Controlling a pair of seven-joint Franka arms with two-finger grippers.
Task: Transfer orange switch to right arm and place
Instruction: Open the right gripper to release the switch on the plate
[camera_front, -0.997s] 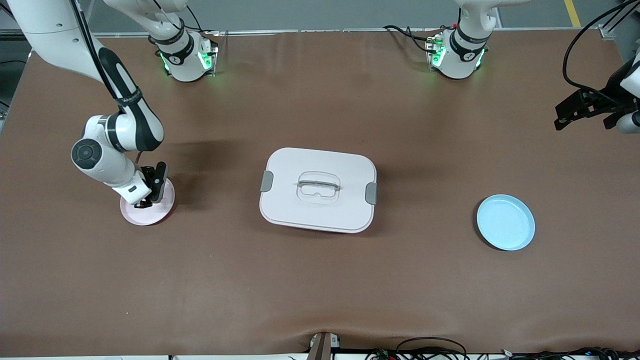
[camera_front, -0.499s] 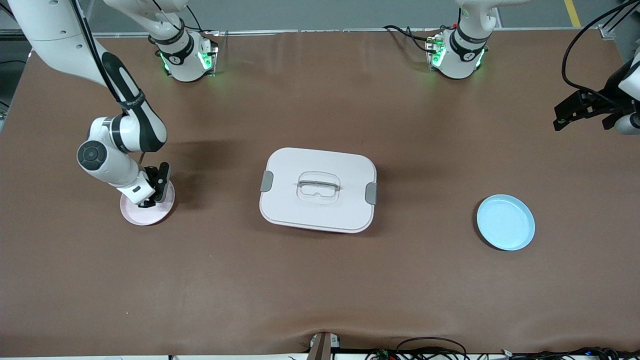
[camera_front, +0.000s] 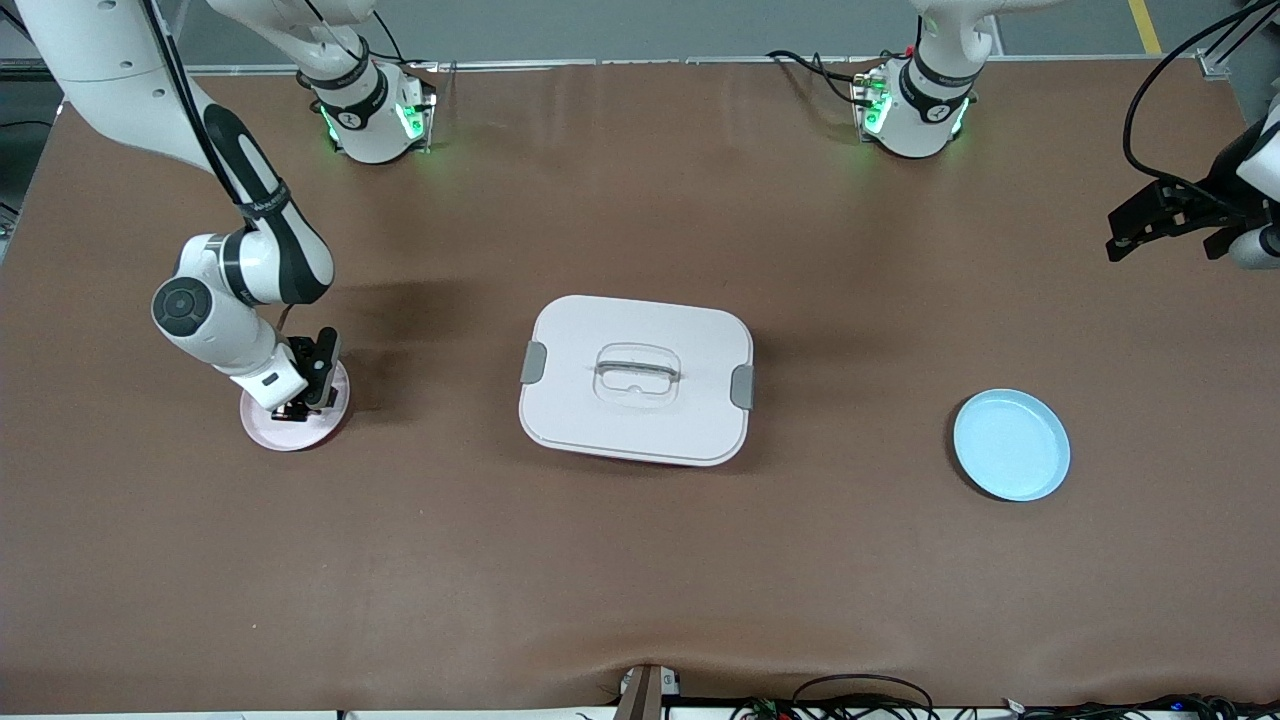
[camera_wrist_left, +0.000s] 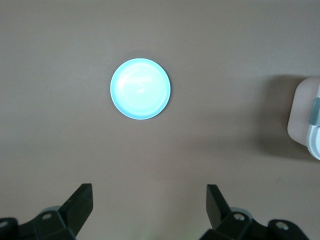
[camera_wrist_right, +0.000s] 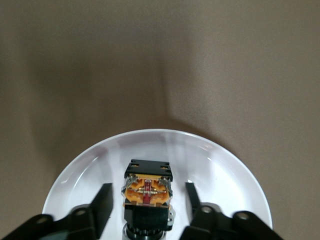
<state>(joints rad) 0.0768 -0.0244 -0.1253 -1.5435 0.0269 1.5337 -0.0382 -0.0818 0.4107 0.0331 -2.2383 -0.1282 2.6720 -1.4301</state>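
Note:
The orange switch (camera_wrist_right: 147, 192), a tiny black part with a bright orange middle, rests on the pink plate (camera_wrist_right: 225, 185). My right gripper (camera_wrist_right: 147, 202) is low over that plate (camera_front: 270, 435) and open, with a finger on each side of the switch and a small gap on both sides. In the front view the right gripper (camera_front: 297, 405) hides the switch. My left gripper (camera_front: 1125, 238) is open and empty, held up over the left arm's end of the table; its wrist view (camera_wrist_left: 149, 200) shows only bare table between its fingers.
A white lidded box (camera_front: 636, 380) with grey clasps stands at the table's middle; its corner shows in the left wrist view (camera_wrist_left: 306, 120). An empty light blue plate (camera_front: 1010, 445) lies toward the left arm's end and shows in the left wrist view (camera_wrist_left: 140, 89).
My right arm has shifted slightly over the pink plate and its gripper sits a little lower. My left gripper has barely moved.

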